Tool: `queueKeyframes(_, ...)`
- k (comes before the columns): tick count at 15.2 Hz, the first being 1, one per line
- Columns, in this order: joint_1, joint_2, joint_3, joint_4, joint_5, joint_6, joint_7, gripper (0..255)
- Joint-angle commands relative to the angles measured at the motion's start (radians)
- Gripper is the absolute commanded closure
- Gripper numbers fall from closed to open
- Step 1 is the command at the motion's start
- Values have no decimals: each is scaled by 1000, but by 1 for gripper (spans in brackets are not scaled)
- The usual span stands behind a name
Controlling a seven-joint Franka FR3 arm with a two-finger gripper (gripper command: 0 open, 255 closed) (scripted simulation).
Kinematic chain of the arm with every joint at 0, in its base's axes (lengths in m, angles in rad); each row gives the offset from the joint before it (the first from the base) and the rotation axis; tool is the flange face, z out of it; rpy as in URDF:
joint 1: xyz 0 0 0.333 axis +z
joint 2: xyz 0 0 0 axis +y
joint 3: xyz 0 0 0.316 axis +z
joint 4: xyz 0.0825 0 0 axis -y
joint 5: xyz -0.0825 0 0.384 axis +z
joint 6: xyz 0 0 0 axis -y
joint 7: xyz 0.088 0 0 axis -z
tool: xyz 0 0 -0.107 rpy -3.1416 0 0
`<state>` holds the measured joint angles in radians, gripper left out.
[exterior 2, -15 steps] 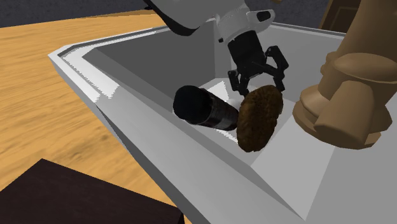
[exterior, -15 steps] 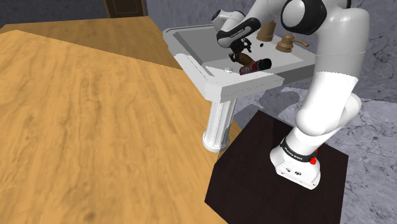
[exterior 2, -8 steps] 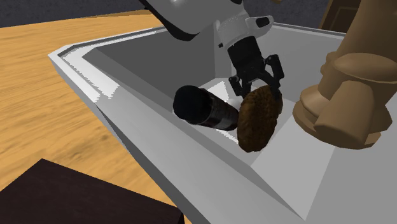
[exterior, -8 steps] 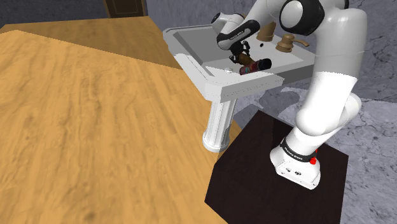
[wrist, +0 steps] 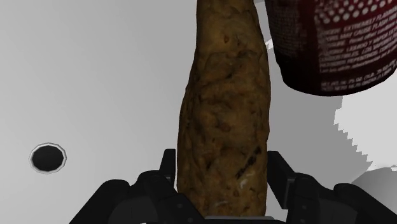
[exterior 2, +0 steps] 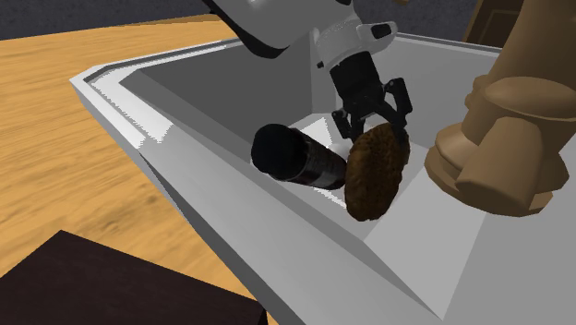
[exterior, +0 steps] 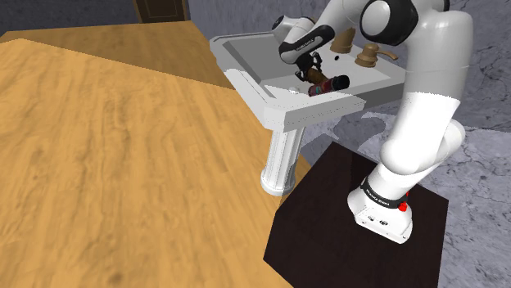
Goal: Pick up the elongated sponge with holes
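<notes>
Sponge (wrist: pixel 222 114), brown, elongated: judged light and soft; it is clasped across its thin width by the end effector (wrist: pixel 221 170).

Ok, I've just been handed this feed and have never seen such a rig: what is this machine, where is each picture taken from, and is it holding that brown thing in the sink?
The machine is one white robot arm standing on a dark box, with a black two-finger gripper at its end. The shoulder view looks down from beside that box. The second exterior view sits close to the basin, next to a bronze-coloured tap. The wrist view looks along the gripper from the hand itself.

The arm reaches into a pale pedestal sink. In the basin a rough brown sponge stands on edge, and a dark can lies on its side right beside it. The fingers are closed against the sponge's two sides, so it is gripped. It appears to rest in the basin, not yet lifted.
</notes>
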<state>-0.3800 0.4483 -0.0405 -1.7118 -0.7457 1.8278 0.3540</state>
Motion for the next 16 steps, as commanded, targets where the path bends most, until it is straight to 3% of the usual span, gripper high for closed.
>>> queueKeyframes(1, 1, -10, 1, 4, 3, -12, -10, 255)
queueKeyframes(16, 8, -80, 4, 70, 20, -119, -95, 255)
